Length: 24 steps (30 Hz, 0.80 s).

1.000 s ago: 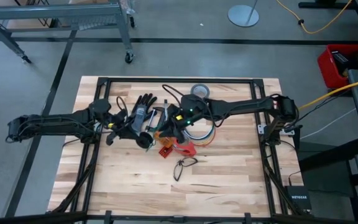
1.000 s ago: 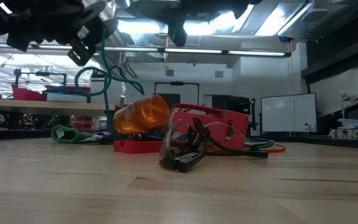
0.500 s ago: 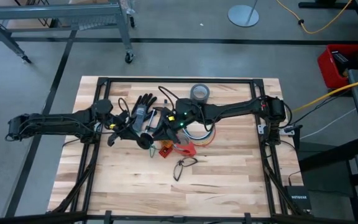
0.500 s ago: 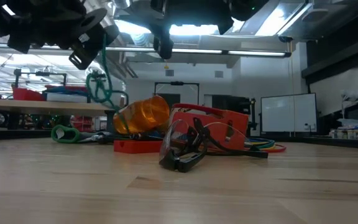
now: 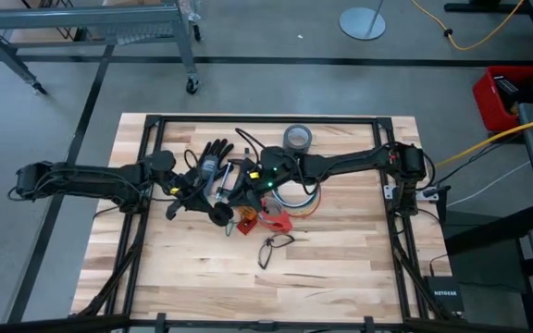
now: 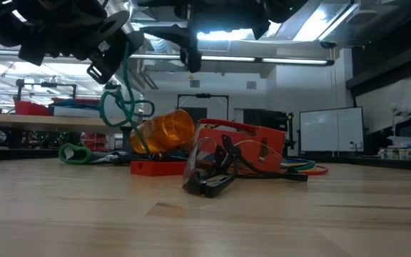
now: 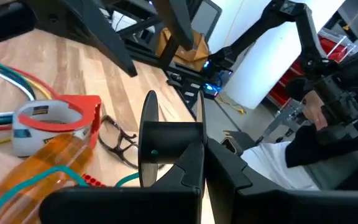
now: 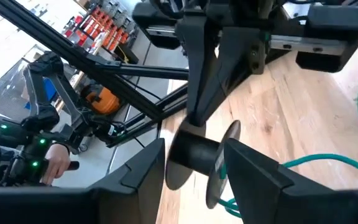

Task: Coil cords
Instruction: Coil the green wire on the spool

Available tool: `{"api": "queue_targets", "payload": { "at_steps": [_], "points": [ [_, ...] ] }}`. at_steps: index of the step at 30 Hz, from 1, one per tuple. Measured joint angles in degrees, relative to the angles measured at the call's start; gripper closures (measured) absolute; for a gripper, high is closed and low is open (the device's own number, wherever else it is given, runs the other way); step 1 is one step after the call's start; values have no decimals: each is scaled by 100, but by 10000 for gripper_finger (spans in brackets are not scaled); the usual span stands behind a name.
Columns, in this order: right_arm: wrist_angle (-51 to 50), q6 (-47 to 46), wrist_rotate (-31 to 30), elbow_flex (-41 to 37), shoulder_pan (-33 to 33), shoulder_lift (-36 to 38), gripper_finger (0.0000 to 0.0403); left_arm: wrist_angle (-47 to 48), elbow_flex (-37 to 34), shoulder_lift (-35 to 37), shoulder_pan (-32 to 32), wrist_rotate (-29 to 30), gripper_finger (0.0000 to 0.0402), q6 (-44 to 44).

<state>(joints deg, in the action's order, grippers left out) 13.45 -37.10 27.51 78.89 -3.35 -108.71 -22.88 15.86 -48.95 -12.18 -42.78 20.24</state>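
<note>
A black spool (image 7: pixel 166 140) with disc flanges hangs above the table's middle, and my left gripper (image 7: pixel 201 155) is shut on it. A teal cord (image 6: pixel 122 107) dangles from it in loose loops. My right gripper (image 8: pixel 196 149) reaches in level from the right, open. Its fingers are still short of the spool (image 8: pixel 194 152), which lies ahead of their tips. The blue, white and red-orange cords (image 5: pixel 296 199) lie in a loop on the table under the right arm. My left gripper holds the spool by the edge of one flange. The shut fingers come in nearly level from the table's left and hide the exact place. The spool is lifted clear, its axis lying across the fingers, with the teal cord slack below.
Around the centre lie a grey tape roll (image 5: pixel 296 138), black gloves (image 5: pixel 213 153), a red tape dispenser (image 5: pixel 274 220), an orange bottle (image 6: pixel 164 132) and safety glasses (image 5: pixel 271 248). Bare wood lies toward the near edge. A person (image 7: pixel 328 124) sits beyond the table.
My right gripper has moved toward the table's left and down, rolling a little, its fingers still short of the spool; it is still moving. My left gripper has crept right and down with the spool. The teal cord's hanging loops have shifted with it.
</note>
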Motion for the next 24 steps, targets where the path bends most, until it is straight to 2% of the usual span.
{"api": "queue_targets", "payload": {
  "at_steps": [9, 18, 21, 24],
  "points": [
    [-285, 4, 52, 2, 2, 0, 233, -665, 0, -226, 11, 130, 401, 245],
    [-407, 189, -78, 2, 140, 0, 234, -653, 266, -355, 11, 274, 401, 123],
    [-409, 307, -104, 2, 162, 0, 255, -638, 321, -441, 24, 262, 401, 90],
    [-428, 330, -86, 2, 151, 0, 299, -605, 321, -490, 21, 255, 401, 144]
  ]
}}
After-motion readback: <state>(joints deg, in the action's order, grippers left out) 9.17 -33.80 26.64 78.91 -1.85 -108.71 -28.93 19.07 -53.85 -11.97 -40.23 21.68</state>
